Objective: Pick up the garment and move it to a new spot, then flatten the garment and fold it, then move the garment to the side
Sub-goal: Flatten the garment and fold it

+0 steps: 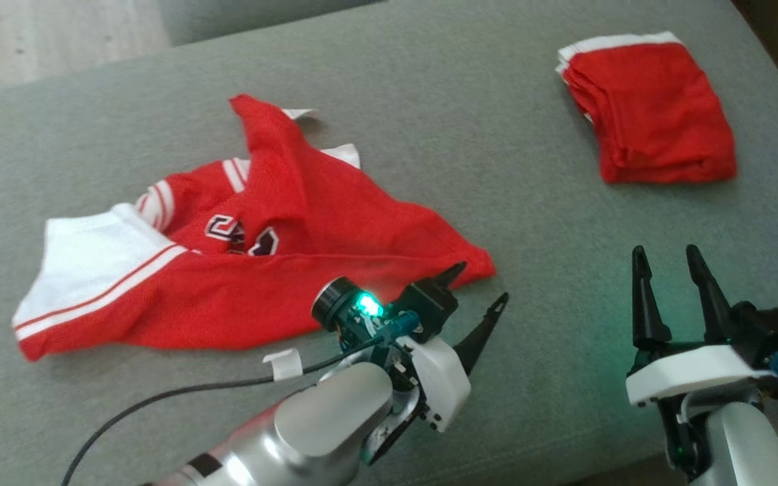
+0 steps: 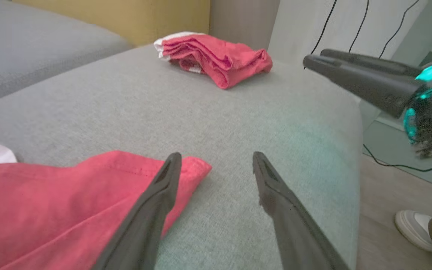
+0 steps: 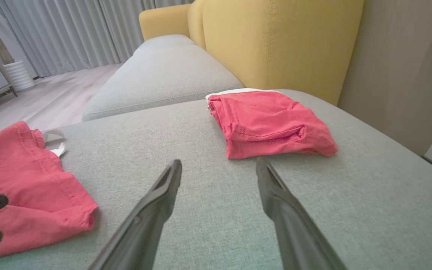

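**Jersey rumpled at left, both claws open & empty**

The red jersey (image 1: 335,223) lies crumpled on the left half of the grey cushion (image 1: 497,135). Its white sleeve (image 1: 92,256) is at the left end, and the number print is half hidden in a fold mid-body. A folded red garment (image 1: 652,115) sits well apart at far right.

Our left gripper (image 1: 477,289) is at the jersey's near right corner with its jaws spread and nothing clamped. In the left wrist view one finger lies over the hem corner and the other over bare cushion. We can't tell if it touches the cloth. Our right gripper (image 1: 666,255) hovers at near right over bare cushion, jaws wide, holding nothing.

Handling, as we judge it:
- **Fabric:** it looks like thin mesh, so light, limp and w/o stiffness. Lifted from one point it will prob. drape and bunch.
- **Slip:** the cloth is likely a bit slick, so a shallow pinch may slide off.
- **Where to grip:** stitched edges are best, e.g. the right hem corner by the left gripper plus the sleeve or shoulder edge at left. Two pts let us pull it taut and flat.
- **What to avoid:** a mid-body pinch may catch both layers.
- **Surface:** the soft cushion should let a finger press in under the hem.
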### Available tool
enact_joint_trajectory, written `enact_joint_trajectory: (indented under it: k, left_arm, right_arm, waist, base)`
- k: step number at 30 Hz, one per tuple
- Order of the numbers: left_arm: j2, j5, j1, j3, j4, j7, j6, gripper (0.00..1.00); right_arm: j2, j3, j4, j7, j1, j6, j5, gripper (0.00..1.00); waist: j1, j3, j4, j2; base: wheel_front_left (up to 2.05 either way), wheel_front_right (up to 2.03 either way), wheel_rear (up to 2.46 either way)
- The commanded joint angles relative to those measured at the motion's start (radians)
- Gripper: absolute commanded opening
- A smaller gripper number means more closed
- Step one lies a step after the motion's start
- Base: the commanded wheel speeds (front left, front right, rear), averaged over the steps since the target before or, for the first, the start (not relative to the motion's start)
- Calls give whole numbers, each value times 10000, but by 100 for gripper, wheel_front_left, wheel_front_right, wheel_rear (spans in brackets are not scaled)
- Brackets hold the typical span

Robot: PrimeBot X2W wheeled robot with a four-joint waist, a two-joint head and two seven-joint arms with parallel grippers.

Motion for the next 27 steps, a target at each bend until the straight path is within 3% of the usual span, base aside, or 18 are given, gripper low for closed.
enact_joint_trajectory:
  k: [1, 7, 19, 27]
  left_arm:
    - [-38, -162, -421, 115, -381, -192, 129, 100]
    - [30, -729, -526, 581, 332, -568, 601, 100]
    - [2408, -1987, -983, 2870, 2162, -1135, 1312, 100]
    - [3315, -2708, -1182, 3866, 2712, -1142, 1592, 100]
  right_arm:
    - [-64, 182, -251, -123, -121, 65, -31, 100]
    - [-64, 71, -390, -9, 112, 65, -105, 100]
    - [-64, -42, -839, 192, 249, 65, -152, 100]
    - [-64, -65, -1064, 323, -11, 65, -300, 100]
  waist:
    - [0, -366, 406, 0]
    - [0, -843, 1060, 0]
    - [0, -348, 1410, 0]
    - [0, 350, 1323, 0]
  base:
    - [0, 0, 0]
    - [0, 0, 0]
    - [0, 0, 0]
    - [0, 0, 0]
